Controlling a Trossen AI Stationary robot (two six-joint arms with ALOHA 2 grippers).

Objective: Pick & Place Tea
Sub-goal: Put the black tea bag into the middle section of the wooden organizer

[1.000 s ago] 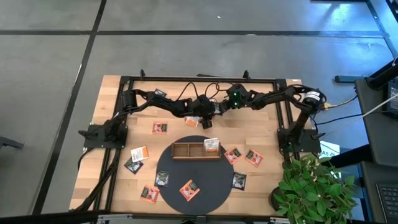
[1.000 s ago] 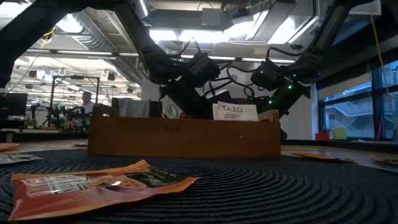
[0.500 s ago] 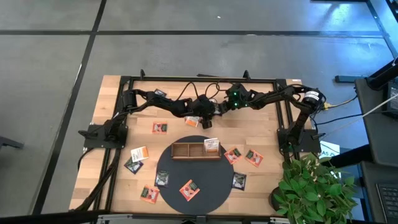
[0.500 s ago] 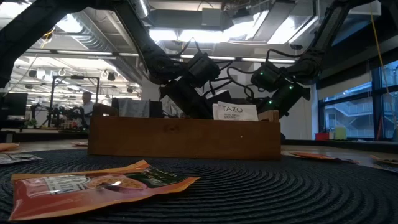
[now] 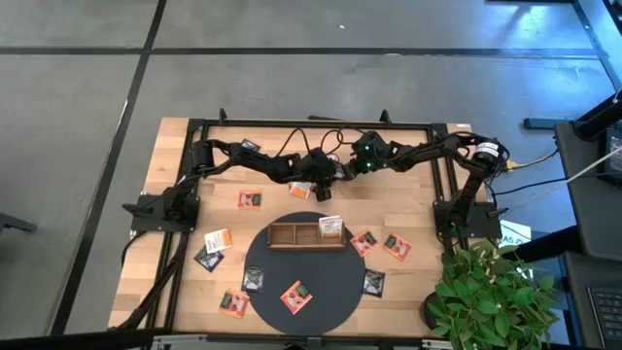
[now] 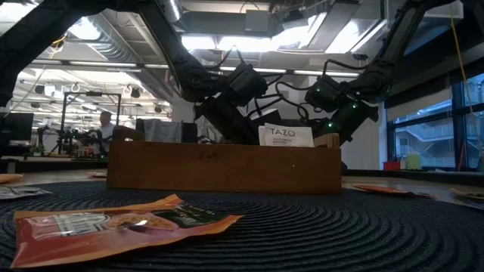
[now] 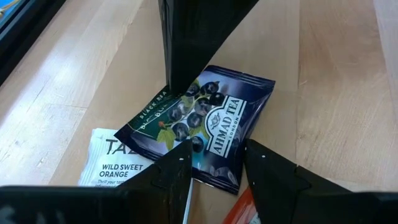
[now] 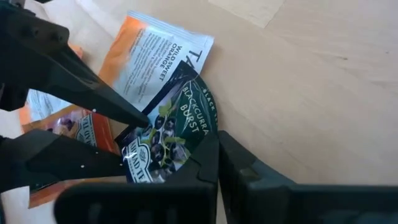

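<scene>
High view: both arms meeting at twelve o'clock of the wooden tray [image 5: 292, 235], one white Tazo sachet [image 5: 330, 226] standing in its right compartment, roughly ten sachets lying loose around the round mat [image 5: 335, 282] and table, so mostly undone. Right gripper [image 8: 217, 163] pinched shut on the edge of a dark Ahmad blackcurrant sachet [image 8: 169, 129]; left gripper [image 7: 214, 165] spread open, straddling the same flat, glossy packet atop a Wild Sweet Orange sachet [image 7: 118, 163].

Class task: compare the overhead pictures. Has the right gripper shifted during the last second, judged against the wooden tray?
Yes, slightly. The right gripper has crept toward the wooden tray, staying behind it.
</scene>
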